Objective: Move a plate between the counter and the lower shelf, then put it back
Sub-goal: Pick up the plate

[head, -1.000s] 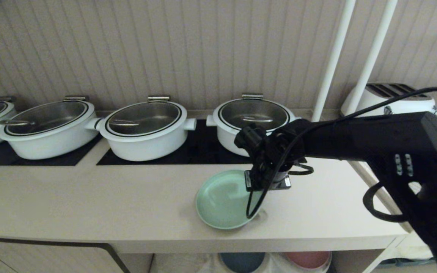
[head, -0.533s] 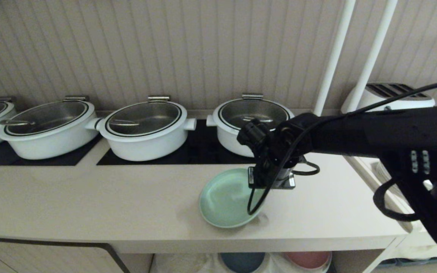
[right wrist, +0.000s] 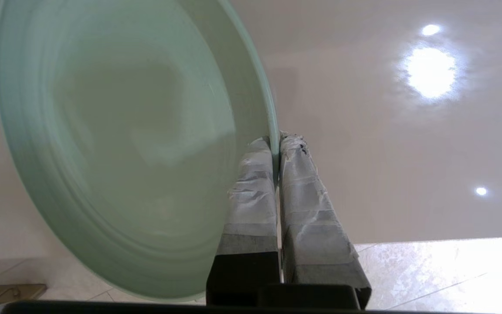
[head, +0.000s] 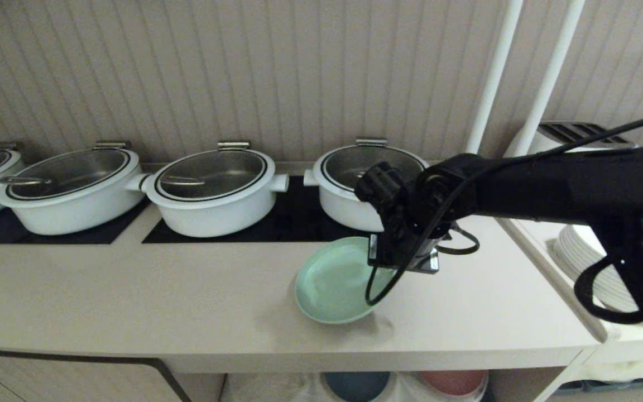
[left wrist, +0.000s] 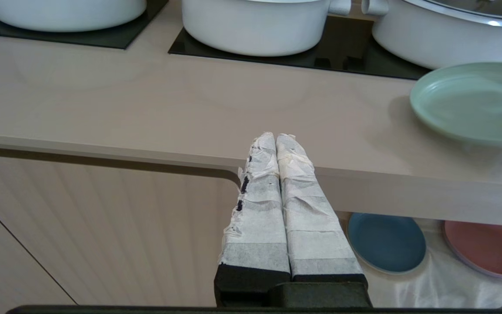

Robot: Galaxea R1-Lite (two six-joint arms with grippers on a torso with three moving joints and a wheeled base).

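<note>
Head view shows the plate (head: 335, 282) at centre right of the frame: round, mint green, matte, with a low raised rim. It is tilted, its right edge raised, its lower left edge also clear of the counter (head: 132, 301). The right gripper (head: 405, 262) is clamped on that raised rim; the right wrist view shows its taped fingers (right wrist: 251, 192) pinching the rim between them. Behind the plate, across the upper half of the frame, white pots (head: 212, 190) sit on black hob panels (head: 299, 220); their insides are steel, and I cannot tell what they hold. Below the counter's front edge, the lower shelf (left wrist: 447, 279) carries a dark blue plate (left wrist: 386, 242) and a pink plate (left wrist: 486, 248) on white cloth. The left gripper (left wrist: 277, 139) hangs before the counter edge, fingers pressed together.
</note>
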